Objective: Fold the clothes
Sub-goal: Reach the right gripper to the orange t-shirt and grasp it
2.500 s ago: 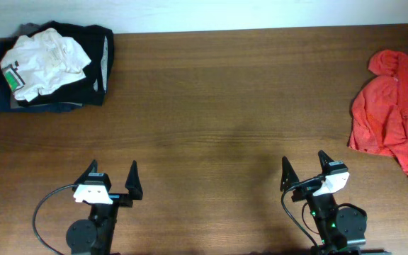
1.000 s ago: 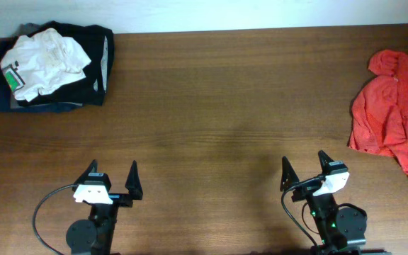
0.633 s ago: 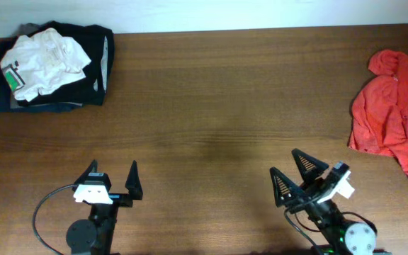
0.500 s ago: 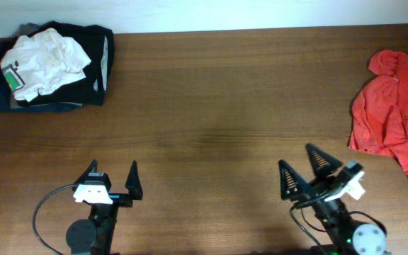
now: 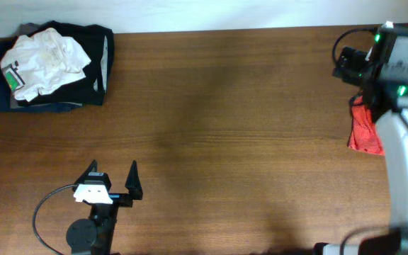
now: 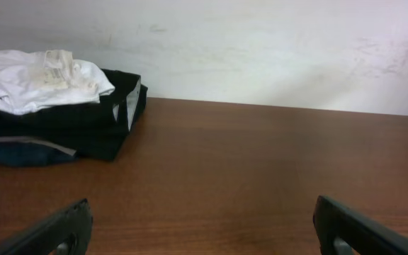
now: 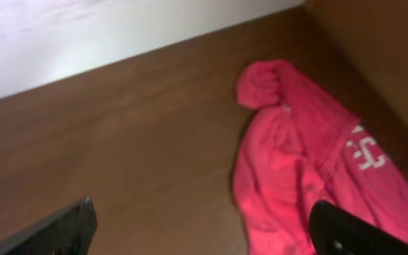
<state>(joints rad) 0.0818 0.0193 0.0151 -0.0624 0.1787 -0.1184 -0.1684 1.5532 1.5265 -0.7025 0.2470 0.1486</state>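
A red hooded garment (image 7: 296, 170) lies crumpled at the table's far right edge. In the overhead view my right arm (image 5: 402, 149) covers most of it and only a red patch (image 5: 363, 136) shows. My right gripper (image 7: 200, 230) is open wide and empty. It hovers above the table just left of the garment; its fingers are hidden under the wrist in the overhead view. My left gripper (image 5: 112, 185) is open and empty near the front left edge, and it also shows in the left wrist view (image 6: 204, 230).
A pile of clothes sits at the far left corner: a white shirt (image 5: 44, 60) on black and dark blue garments (image 5: 94, 42), also in the left wrist view (image 6: 83, 120). A white wall (image 6: 261, 42) runs behind the brown table (image 5: 225, 106).
My right arm has swung from its rest spot at the front right out to the far right, over the red garment. The left arm has not moved.
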